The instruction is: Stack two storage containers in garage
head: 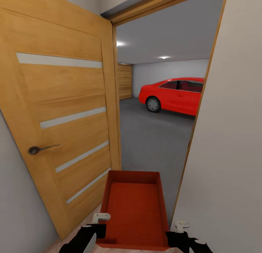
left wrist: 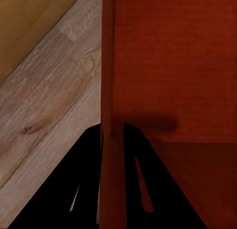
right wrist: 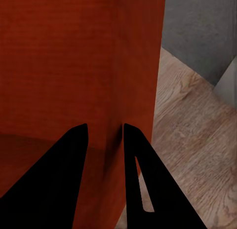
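An orange-red storage container hangs in front of me at the bottom of the head view, lidless and empty, carried between both arms in the doorway. My left gripper is shut on its left wall; the left wrist view has that thin wall running between the black fingers. On the opposite side my right gripper is shut on the right wall, pinched between its fingers. Beyond the doorway lies the garage with its dark grey floor.
An open wood door with a lever handle stands close on the left. A pale wall closes in on the right, leaving a narrow passage. A red car is parked far back right. Light wood planks lie beneath me.
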Robot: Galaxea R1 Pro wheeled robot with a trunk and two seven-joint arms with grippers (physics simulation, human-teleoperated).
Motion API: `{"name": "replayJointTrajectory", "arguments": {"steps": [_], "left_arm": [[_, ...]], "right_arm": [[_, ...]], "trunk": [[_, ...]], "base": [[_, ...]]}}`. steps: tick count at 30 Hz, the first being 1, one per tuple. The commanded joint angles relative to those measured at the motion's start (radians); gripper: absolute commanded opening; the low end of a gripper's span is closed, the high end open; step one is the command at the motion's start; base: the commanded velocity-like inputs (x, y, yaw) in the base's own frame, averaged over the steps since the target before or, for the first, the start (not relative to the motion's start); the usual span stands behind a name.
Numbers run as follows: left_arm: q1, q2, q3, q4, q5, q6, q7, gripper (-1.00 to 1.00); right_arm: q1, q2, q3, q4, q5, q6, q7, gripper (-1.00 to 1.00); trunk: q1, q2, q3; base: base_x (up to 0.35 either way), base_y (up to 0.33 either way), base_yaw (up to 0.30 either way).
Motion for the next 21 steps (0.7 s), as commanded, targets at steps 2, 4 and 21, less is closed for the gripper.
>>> {"name": "replayJointTrajectory", "arguments": {"steps": [2,4,21], "left_arm": [[-0.002,-0.004,0.012,-0.004,-0.006,0.009,0.034,-1.0],[-0.002,-0.004,0.013,-0.004,-0.006,0.009,0.034,-1.0],[-0.002,-0.004,0.013,-0.004,-0.006,0.009,0.034,-1.0]], "right_arm": [[0.001,0.0,0.012,-0.001,0.053,0.005,-0.013,-1.0],[0.001,0.0,0.012,-0.001,0.053,0.005,-0.014,-1.0],[0.001,0.0,0.012,-0.001,0.053,0.005,-0.013,-1.0]], "trunk": [[0.001,-0.002,-0.002],[0.001,-0.002,-0.002],[0.001,-0.002,-0.002]], "base": [[0.241,0.234,-0.277],[0.211,0.256,-0.276],[0.092,0.272,-0.154]]}}
